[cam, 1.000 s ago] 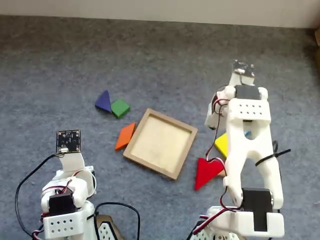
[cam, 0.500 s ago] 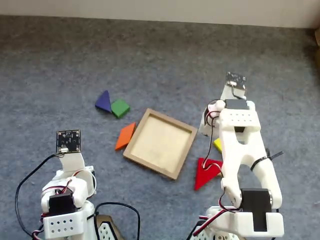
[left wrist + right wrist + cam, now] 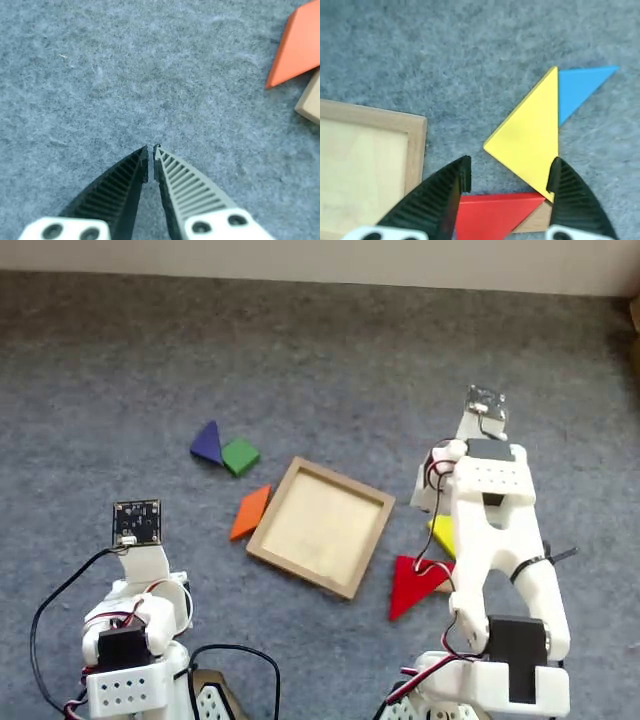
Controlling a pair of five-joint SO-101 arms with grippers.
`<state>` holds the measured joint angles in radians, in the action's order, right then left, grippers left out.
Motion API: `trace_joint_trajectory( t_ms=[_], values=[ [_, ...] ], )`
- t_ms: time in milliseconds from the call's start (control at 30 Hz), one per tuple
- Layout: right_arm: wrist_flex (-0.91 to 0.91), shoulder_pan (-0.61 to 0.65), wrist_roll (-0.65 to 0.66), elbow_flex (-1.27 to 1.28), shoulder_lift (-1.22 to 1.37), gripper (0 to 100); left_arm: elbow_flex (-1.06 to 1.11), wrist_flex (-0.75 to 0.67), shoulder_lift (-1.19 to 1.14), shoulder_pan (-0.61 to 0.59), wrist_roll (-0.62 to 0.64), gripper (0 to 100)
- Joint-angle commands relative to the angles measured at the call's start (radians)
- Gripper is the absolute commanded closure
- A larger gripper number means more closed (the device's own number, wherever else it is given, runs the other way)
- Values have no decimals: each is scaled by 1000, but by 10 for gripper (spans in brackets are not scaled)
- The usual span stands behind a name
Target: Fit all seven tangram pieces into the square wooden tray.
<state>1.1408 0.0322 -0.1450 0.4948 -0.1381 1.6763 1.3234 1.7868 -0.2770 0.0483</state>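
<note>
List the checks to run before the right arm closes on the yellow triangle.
1. Right gripper open: ok, jaws spread wide.
2. Yellow triangle lined up: ok, its near corner lies between the jaws.
3. Gripper height over the piece: cannot tell.
4. Neighbours clear of it: not ok. The blue triangle abuts its edge, and the red triangle sits at its corner.
5. Tray free to receive it: ok, nothing inside.
6. Left gripper out of the way: ok, shut, over by the orange piece.
</note>
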Motion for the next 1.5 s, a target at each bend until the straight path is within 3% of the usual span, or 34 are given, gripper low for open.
trace_joint_trajectory(
  t_ms=[0,200,1300,1467],
  values=[
    [-10,-10,11,-2,-1,752,19,3,33,-7,0,955],
    [45,-13,31,-70,162,678,19,3,33,-7,0,955],
    [10,-38,41,-159,320,677,19,3,33,-7,0,955],
    [1,-35,100,-186,326,677,19,3,33,-7,0,955]
  ],
)
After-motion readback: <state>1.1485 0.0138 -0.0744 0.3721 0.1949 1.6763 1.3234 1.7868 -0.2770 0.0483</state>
